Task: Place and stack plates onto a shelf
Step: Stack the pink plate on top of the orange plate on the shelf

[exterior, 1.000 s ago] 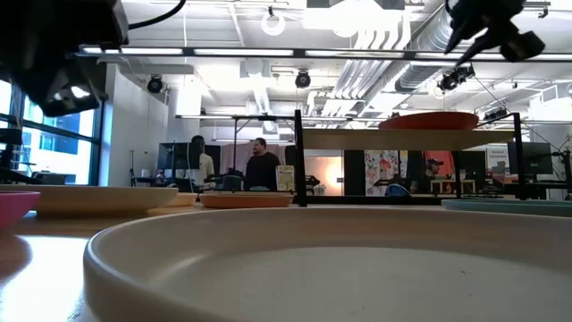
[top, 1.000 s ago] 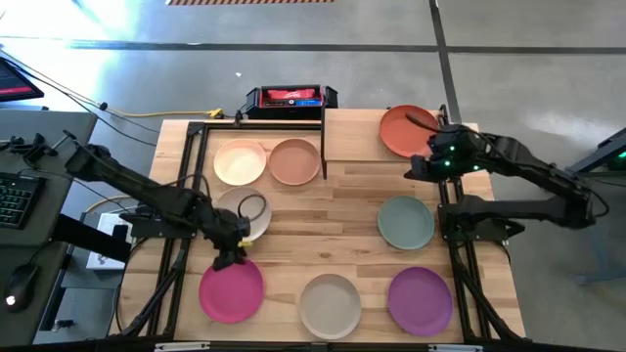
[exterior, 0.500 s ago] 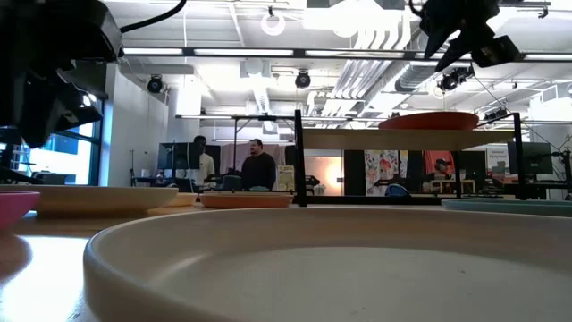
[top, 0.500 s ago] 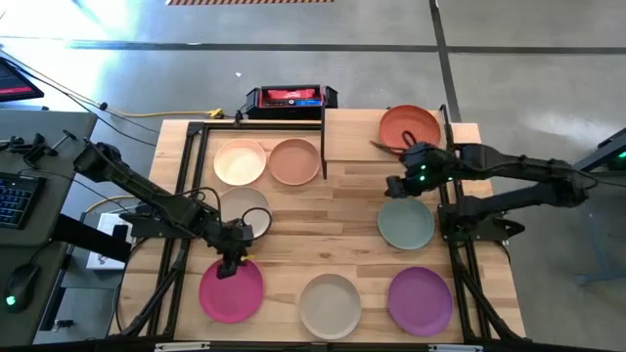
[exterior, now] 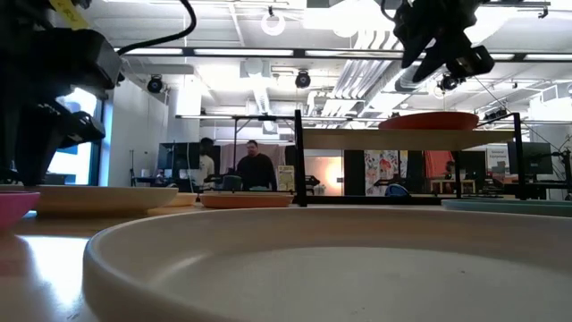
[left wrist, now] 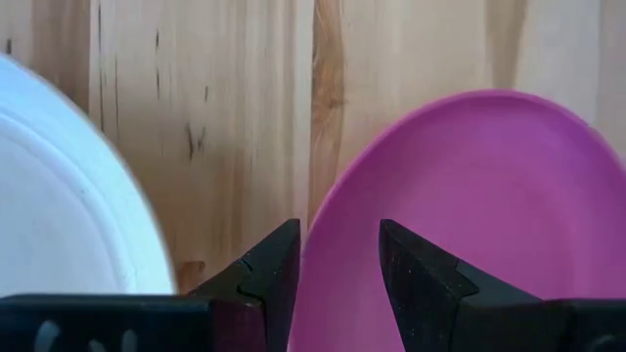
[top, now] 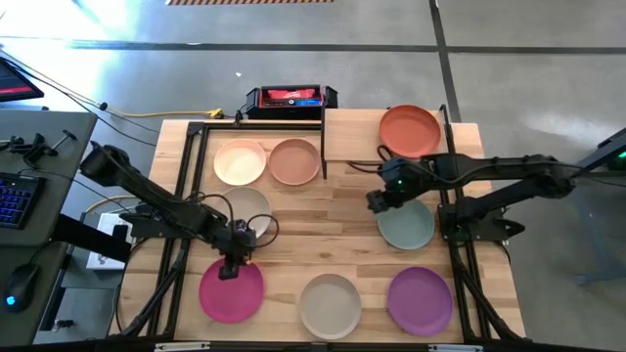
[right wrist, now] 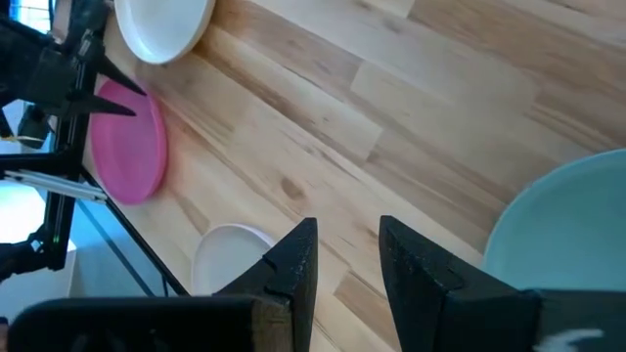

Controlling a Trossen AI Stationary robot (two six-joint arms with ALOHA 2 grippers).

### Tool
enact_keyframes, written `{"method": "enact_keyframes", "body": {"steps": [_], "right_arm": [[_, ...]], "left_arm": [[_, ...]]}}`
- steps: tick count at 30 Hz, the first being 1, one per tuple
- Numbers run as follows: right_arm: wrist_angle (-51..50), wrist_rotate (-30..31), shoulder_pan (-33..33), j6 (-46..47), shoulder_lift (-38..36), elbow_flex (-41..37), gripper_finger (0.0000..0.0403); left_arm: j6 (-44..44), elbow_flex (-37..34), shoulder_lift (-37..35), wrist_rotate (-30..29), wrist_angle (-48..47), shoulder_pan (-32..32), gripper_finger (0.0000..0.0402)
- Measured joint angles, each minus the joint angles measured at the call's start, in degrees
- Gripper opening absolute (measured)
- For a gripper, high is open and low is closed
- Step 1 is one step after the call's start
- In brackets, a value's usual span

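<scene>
The left gripper point(top: 232, 265) hangs over the far rim of the magenta plate point(top: 232, 290) on the bench point(top: 342, 210), jaws parted and astride its edge; it should sink until the rim is seated before clenching. Right of it, the right gripper point(top: 375, 200), jaws released and empty, hovers just beside the sage plate point(top: 407, 225). Only the orange-red plate point(top: 410, 130) sits on the shelf point(top: 349, 137).
</scene>
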Motion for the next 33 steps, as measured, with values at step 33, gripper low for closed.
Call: {"method": "enact_keyframes", "body": {"steps": [33], "right_arm": [[1.80,0.87,-0.01,-0.17,0.45,0.00,0.0092]], "left_arm": [[1.90,0.09,7.81,-0.26,-1.23,0.03,0.0098]]}}
